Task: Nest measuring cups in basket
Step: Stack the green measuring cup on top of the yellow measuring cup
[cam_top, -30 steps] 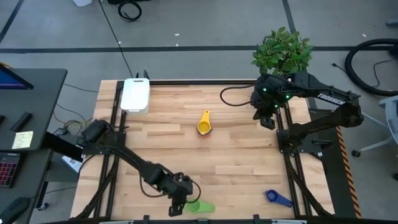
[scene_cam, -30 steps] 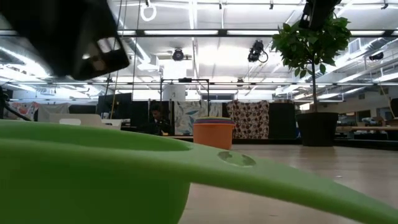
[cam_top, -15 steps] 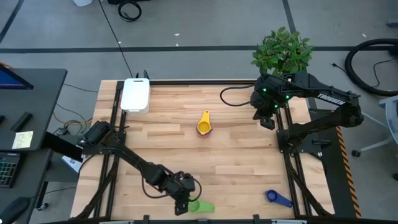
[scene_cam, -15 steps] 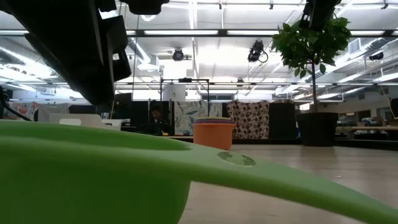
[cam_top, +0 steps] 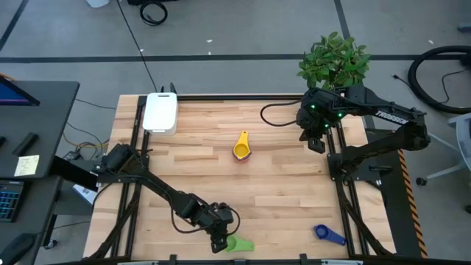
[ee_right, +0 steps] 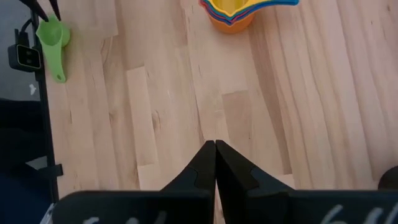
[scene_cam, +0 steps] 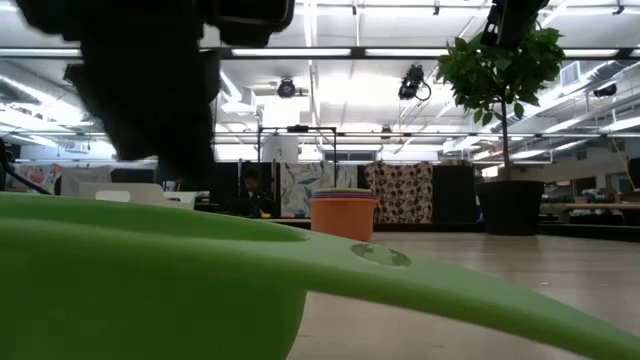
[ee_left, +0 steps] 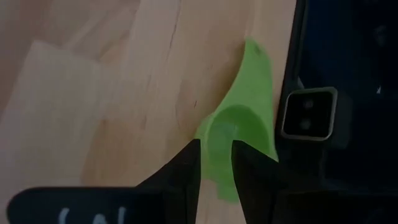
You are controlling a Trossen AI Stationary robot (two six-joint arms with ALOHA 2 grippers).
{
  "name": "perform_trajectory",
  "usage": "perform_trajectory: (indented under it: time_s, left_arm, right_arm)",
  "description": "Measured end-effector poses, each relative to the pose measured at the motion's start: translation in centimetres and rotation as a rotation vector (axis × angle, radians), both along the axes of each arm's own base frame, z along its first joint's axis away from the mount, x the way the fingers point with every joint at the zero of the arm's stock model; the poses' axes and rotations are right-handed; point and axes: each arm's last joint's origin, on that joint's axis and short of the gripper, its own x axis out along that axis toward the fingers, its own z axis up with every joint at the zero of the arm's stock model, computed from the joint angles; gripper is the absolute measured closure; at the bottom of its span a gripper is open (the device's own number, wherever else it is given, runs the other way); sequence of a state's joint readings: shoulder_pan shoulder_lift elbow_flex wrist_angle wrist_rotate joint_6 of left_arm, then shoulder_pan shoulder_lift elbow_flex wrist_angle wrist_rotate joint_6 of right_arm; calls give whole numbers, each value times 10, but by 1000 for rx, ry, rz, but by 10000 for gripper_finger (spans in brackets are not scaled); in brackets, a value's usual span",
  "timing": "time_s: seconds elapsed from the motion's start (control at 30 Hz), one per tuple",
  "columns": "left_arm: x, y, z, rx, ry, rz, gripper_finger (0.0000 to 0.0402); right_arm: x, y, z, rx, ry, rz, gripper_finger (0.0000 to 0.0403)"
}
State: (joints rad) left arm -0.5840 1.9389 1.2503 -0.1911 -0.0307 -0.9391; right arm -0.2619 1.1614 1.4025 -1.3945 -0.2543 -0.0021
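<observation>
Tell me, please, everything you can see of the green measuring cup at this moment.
The green measuring cup is a small plastic scoop with a round bowl and a flat handle. It lies on the wooden table at its near edge. The left hand is down over it, fingers part open above the bowl, not gripping it yet.

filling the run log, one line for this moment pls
left gripper: fingers part open above green cup, near edge | right gripper: shut, waiting far side | stack: mid-table | basket: far-left corner

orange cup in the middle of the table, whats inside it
The orange cup holds other measuring cups nested inside: a yellow one and a blue one show at its rim in the right wrist view. Anything deeper in the stack is covered.
</observation>
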Motion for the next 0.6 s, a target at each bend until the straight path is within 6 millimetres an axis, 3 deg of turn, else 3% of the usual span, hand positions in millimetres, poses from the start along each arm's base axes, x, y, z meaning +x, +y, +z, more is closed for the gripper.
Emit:
perform_trajectory:
  time_s: [0.2,0.6]
  left_arm:
    - [9,-8,-16,-98,-5,-10,306]
    - [15,-9,-18,-119,-49,-39,306]
  right_arm:
    - [-1,0,0,2,9,0,390]
    - [-1,0,-1,3,12,1,390]
